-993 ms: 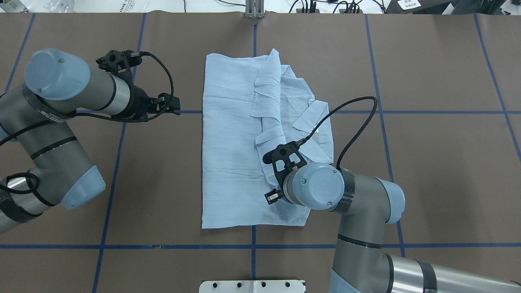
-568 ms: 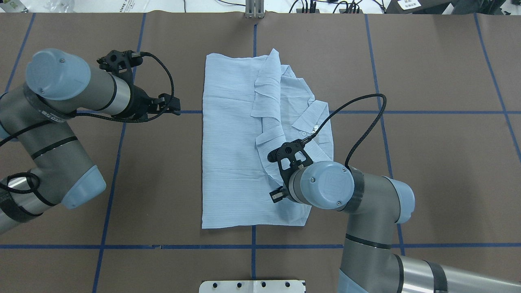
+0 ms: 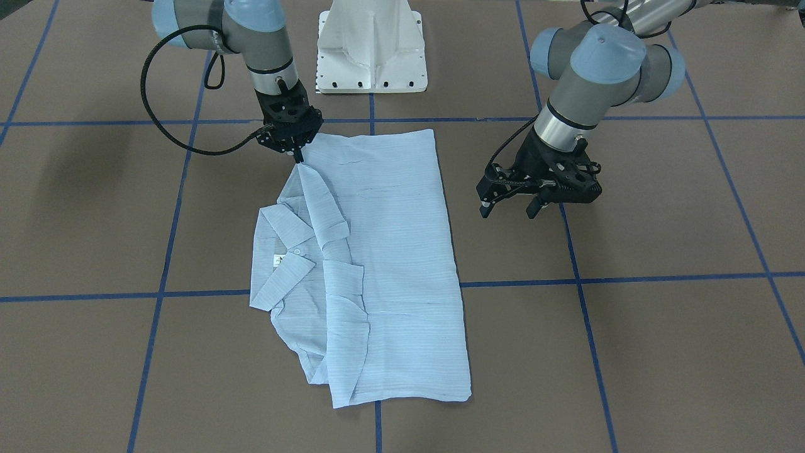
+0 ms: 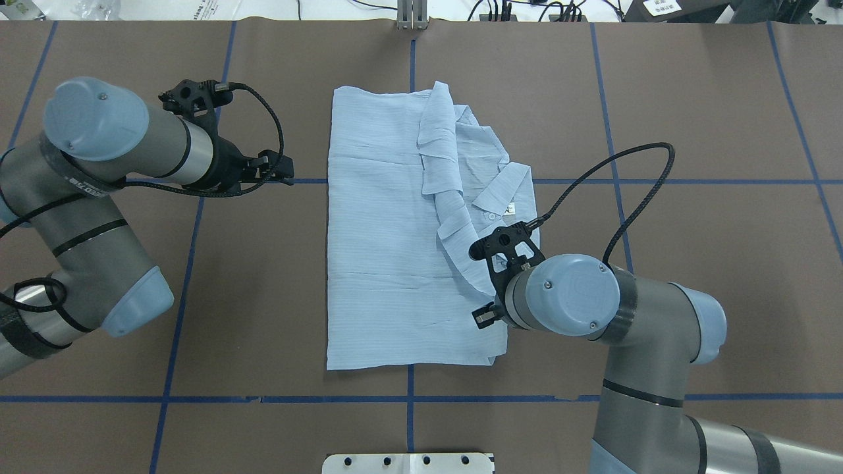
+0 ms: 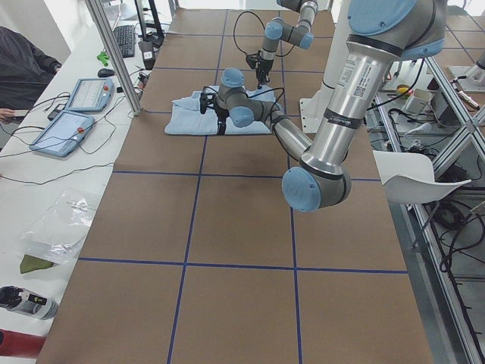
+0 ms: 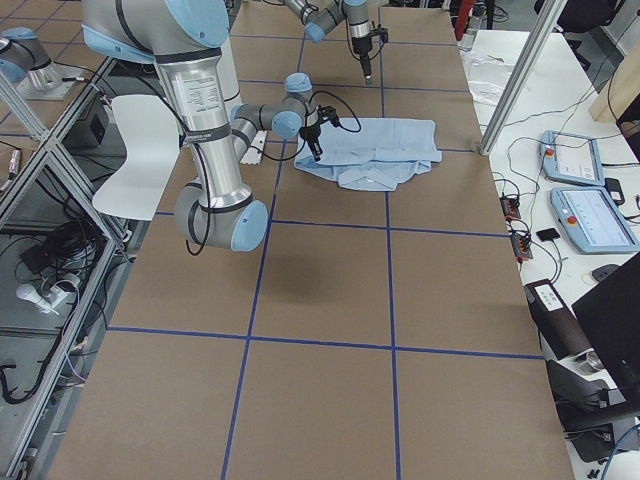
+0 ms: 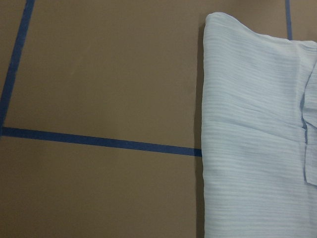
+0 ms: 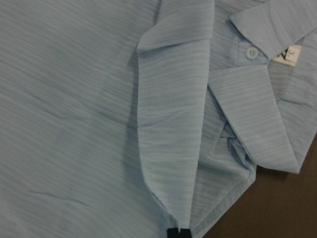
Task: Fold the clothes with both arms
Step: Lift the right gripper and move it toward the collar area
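From the front-facing camera, the shirt (image 3: pixel 396 251) lies flat near the middle of the table (image 3: pixel 660 352), its body folded into a long panel and its collar (image 3: pixel 286 228) on the robot's right side. The right gripper (image 3: pixel 297 156) is clamped on the end of the sleeve (image 3: pixel 324 207), a narrow strip lying along the panel. The left gripper (image 3: pixel 508 209) hangs empty with its jaws spread over bare table, just beside the shirt's opposite edge. Overhead, the right wrist hides its own fingertips, and the sleeve runs in a creased, bent line from the shirt's far edge toward that wrist. Both side views are too distant to add anything. The left wrist camera sees only the panel's folded edge and blue tape lines (image 7: pixel 99 141). The right wrist camera shows the sleeve's very tip pinched between dark fingertips (image 8: pixel 178 233). So slight a bite on thin cloth could slip under a sideways pull. A drag could also twist the strip or shift the stacked layers, since nothing pins the panel down.
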